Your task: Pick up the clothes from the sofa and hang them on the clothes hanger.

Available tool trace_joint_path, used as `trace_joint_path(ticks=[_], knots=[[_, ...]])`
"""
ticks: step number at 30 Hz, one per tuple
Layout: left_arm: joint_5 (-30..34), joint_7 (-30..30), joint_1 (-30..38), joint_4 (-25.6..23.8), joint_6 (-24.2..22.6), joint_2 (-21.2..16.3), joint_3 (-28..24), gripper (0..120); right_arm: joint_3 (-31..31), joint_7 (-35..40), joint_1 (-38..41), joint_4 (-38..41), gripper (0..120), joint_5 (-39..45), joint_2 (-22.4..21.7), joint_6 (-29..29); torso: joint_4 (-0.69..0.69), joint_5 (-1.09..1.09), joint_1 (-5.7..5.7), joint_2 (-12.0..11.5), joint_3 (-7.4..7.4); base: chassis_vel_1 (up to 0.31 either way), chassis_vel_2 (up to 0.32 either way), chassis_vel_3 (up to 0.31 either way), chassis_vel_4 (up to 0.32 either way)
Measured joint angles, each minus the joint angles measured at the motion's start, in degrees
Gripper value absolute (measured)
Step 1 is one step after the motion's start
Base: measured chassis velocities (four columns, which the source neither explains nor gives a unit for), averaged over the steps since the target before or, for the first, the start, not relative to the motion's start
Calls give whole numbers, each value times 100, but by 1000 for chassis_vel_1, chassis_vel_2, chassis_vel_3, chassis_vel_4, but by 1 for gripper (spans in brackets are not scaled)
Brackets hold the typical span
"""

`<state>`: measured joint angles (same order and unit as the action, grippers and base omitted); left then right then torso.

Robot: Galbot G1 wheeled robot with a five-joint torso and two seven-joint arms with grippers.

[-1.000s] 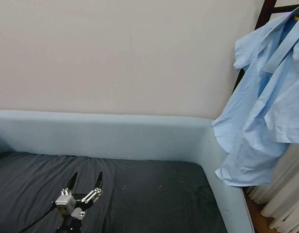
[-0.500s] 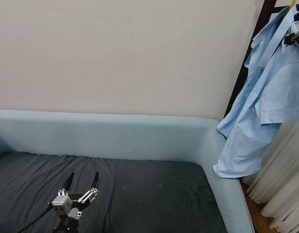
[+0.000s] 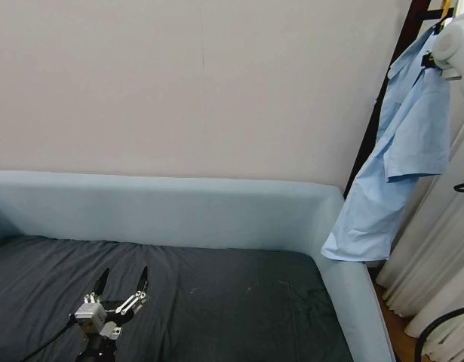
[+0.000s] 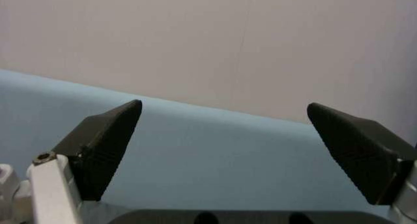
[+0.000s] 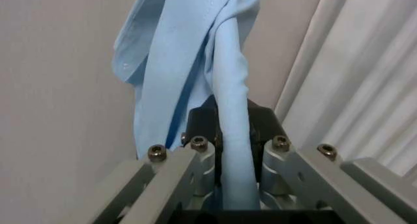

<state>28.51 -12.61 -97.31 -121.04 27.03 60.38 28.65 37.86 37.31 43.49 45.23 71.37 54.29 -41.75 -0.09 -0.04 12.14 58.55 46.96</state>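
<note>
shirt: the shirt is off the sofa, hanging high on my right against the dark hanger post, hem down by the sofa arm
right pincer: right pincer is clamped on a narrow fold near the shirt's top
left pincer: left pincer is apart and holding nothing, parked low over the sofa seat
risk 1: I can't see a hook or bar under the cloth; if I release before it catches, the shirt drops to the floor beside the sofa
risk 2: the fold is thin and the shirt's weight could pull it out of the grip
risk 3: the curtain is just beside and could snag
views: head view gives me the drape, the post and the grip; right wrist view gives me the clamp close up but not the post
</note>
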Motion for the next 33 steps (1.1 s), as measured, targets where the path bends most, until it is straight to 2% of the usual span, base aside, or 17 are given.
trace_joint_path(ticks=[1, 4, 8, 11, 18, 26, 33], knots=[[0, 0, 0, 0, 0, 0, 0, 100, 0, 0, 0, 0, 7, 0, 0, 0, 0, 0, 0, 0, 0, 0, 0, 0, 0], [5, 1, -22, -7, 22, 8, 6, 100, -177, -35, 56, -563, 7, -196, 373, 19, 5, -3, 0, 0, 0, 0, 0, 0, 0], [13, 2, -76, -22, 74, -34, 75, 100, -357, -48, 67, -841, 7, -262, 533, 47, 4, -3, 0, 0, -1, 0, 0, 0, 0], [28, 2, -119, -41, 108, -63, 128, 100, -487, 72, 6, -861, 7, -232, 547, 47, 3, -4, -1, 1, -1, 0, 0, 0, 0], [54, 10, -174, -114, 152, -128, 186, 100, -676, 686, -97, -718, 7, 418, 505, -1, 3, 2, 0, 0, 1, 0, 0, 0, 0], [45, 16, -246, -176, 198, -91, 218, 100, -598, 678, -40, -813, 7, 607, 516, -7, 3, 0, 0, 0, 1, 0, 0, 0, 0], [14, 26, -325, -188, 231, -70, 262, 100, -578, 226, -216, -534, 30, 304, 305, -3, 1, 2, 0, 0, 1, 0, 0, 0, 0]])
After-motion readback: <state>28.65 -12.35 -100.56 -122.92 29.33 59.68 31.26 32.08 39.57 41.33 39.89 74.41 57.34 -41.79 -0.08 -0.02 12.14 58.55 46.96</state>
